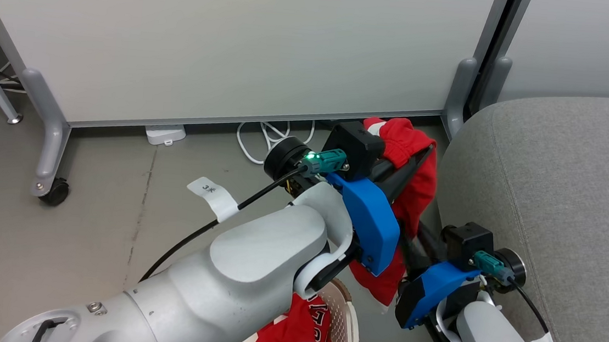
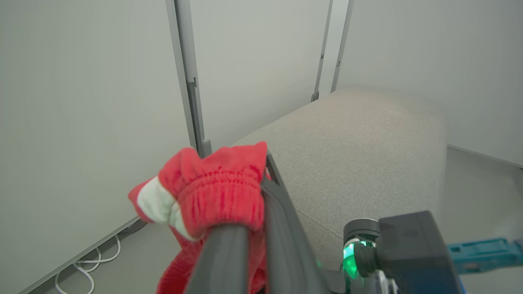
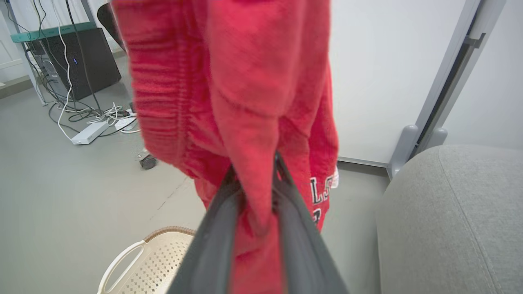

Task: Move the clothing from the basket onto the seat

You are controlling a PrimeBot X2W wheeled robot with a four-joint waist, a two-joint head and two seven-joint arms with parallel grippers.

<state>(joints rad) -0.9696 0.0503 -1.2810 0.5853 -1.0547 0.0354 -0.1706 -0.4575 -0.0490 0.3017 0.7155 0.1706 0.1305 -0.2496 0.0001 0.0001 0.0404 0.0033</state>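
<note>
While the left gripper [image 2: 255,192] pinches the red shorts [image 1: 418,192] by the waistband, hanging btwn basket [image 1: 349,318] & sofa cushion [image 1: 556,187], the right gripper [image 3: 255,163] straddles a lower fold, clamp unclear. Lift w/ both and clear the cushion edge.

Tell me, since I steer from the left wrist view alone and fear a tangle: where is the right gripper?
Observer: The right gripper has a finger either side of a fold of the red shorts hanging from the left gripper. I cannot tell whether it is clamped.
Operator: Anything left in the basket?
Observer: Yes, a red jersey lies in the laundry basket.
Operator: Are the shorts over the sofa cushion?
Observer: No, they hang above the floor, beside the sofa cushion.
</note>
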